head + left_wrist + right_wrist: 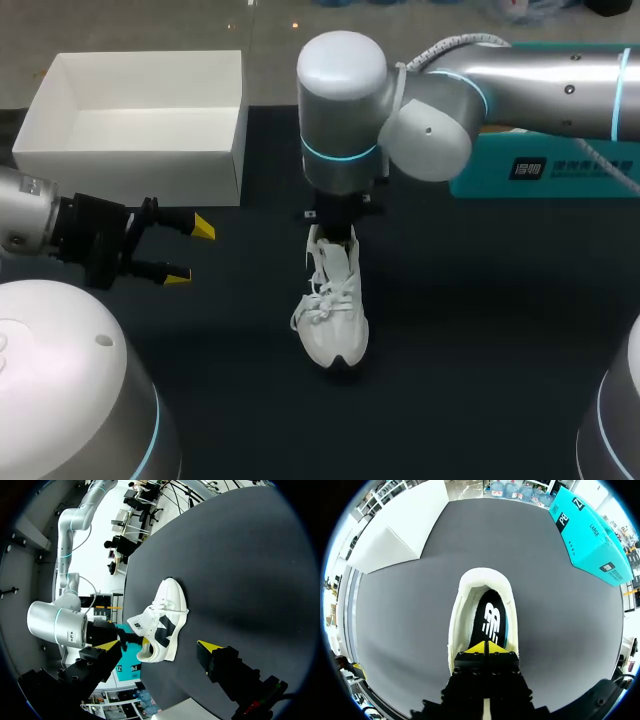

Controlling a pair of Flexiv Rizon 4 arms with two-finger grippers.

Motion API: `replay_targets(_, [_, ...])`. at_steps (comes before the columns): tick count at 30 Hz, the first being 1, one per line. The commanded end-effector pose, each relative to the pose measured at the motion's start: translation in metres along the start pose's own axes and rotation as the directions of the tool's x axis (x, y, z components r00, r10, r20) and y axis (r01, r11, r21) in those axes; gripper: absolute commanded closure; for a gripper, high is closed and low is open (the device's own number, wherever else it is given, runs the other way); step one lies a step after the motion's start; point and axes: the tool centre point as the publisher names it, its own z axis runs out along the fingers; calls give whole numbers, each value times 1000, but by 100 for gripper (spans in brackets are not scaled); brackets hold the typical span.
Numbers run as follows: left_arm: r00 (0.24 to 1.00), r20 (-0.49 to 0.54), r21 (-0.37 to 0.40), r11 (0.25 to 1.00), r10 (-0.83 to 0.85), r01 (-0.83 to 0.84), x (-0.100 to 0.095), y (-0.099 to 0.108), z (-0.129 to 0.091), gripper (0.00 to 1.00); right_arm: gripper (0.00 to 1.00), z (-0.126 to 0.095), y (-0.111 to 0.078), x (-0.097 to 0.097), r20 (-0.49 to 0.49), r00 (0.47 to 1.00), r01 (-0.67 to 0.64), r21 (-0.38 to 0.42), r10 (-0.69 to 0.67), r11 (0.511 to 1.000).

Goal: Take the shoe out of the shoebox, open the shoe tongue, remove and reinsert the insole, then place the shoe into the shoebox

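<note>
In the right wrist view, the right gripper (485, 648) body masks the shoe (483, 577) forward of its opening; we cannot determine whether the closed tips pinch anything. In the head view, the right arm (540, 75) conceals part of the teal box (570, 182), which the edge also crops.

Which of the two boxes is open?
The white shoebox at the far left: no lid, bare inside. The teal box at the right is open too.

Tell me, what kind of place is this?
Probably a test table in a robot lab. Two robot arms stand over a dark table, with a white shoe and an open white shoebox on it.
</note>
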Motion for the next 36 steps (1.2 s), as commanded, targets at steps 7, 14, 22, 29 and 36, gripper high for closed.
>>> replay_targets(7, [1000, -5, -1, 1000, 0, 0, -1, -1, 0, 0, 100, -7, 9, 0, 42, 998, -54, 199, 46, 979])
replay_targets(14, [1000, -5, -1, 1000, 0, 0, -1, -1, 0, 0, 100, 1, 7, 5, 77, 994, -90, 283, 71, 955])
replay_targets(22, [1000, -5, -1, 1000, 0, 0, -1, -1, 0, 0, 100, 0, 6, 5, 56, 994, -112, 404, 97, 908])
replay_targets(29, [1000, -5, -1, 1000, 0, 0, -1, -1, 0, 0, 100, -4, 4, 5, 57, 994, -108, 389, 93, 915])
replay_targets(36, [1000, -5, -1, 1000, 0, 0, -1, -1, 0, 0, 100, -7, -3, 5, 49, 994, -106, 401, 94, 910])
